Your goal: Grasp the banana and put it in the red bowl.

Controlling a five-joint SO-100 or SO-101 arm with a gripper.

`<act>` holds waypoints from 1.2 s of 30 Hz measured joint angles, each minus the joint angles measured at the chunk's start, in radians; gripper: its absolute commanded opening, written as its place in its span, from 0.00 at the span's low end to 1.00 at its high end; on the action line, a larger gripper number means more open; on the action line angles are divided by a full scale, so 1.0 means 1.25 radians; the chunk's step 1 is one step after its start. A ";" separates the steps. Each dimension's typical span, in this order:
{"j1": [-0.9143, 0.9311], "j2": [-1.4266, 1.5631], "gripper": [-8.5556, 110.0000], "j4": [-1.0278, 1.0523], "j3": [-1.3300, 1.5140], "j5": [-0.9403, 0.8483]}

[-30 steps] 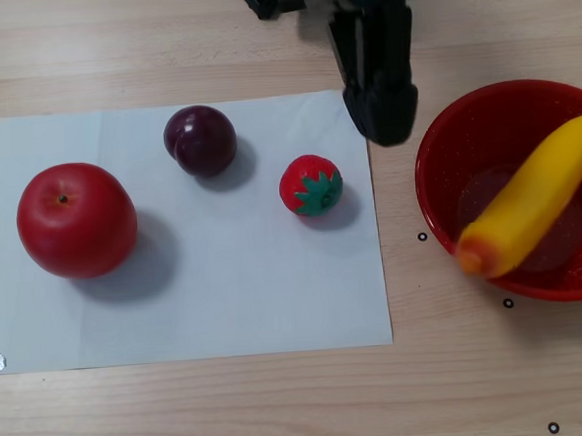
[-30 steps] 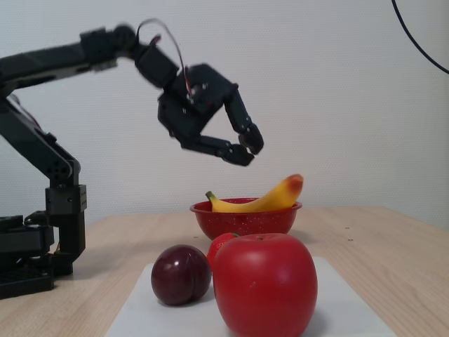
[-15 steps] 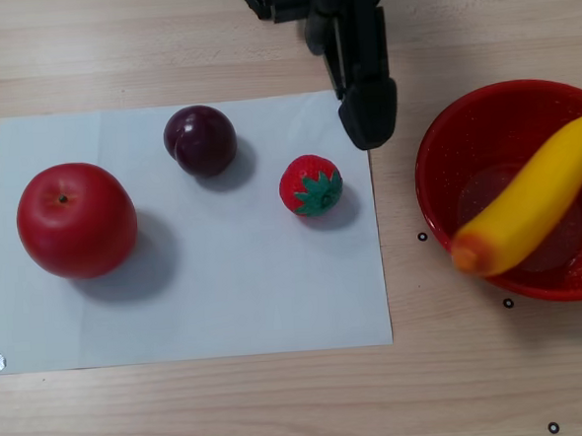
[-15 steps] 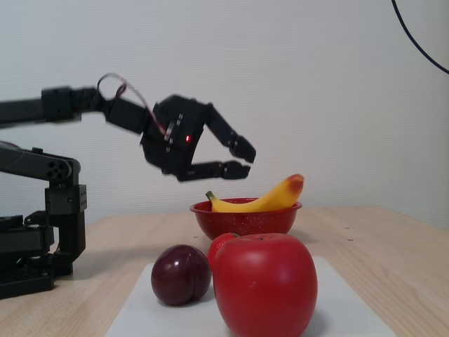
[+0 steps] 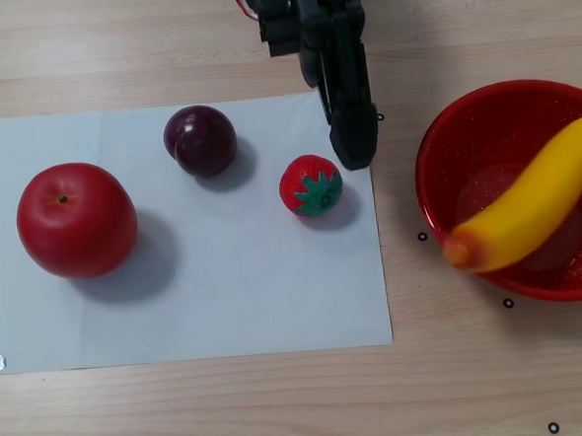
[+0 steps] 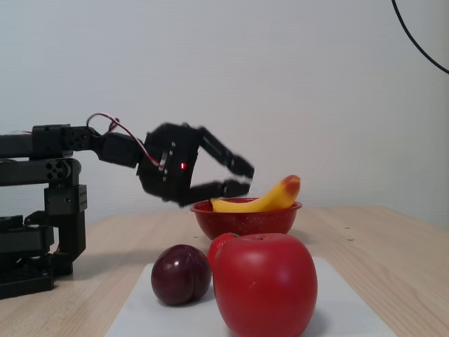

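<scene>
The wooden counter [image 5: 184, 412] carries a white paper sheet [image 5: 227, 301], with the red bowl [image 5: 446, 159] just off the sheet's right edge in the other view. The banana [image 5: 537, 198] lies slanted inside that bowl, its orange-red end propped on the near rim and jutting past it. The black arm's claw [image 6: 244, 177] hangs in the air beside the bowl, its fingers parted and gripping nothing. On the sheet sit a red apple [image 5: 76, 219], a dark plum [image 5: 200, 140] and a small strawberry [image 5: 311, 185], all apart.
</scene>
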 measured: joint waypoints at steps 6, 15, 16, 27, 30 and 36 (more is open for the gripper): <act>-0.002 0.006 0.07 0.128 0.000 -0.005; -0.002 0.006 0.07 0.418 0.000 -0.039; -0.002 0.006 0.07 0.445 0.000 -0.039; 0.006 0.029 0.07 0.691 0.000 0.002; 0.007 0.029 0.07 0.696 0.000 0.002; 0.007 0.029 0.07 0.697 0.000 0.002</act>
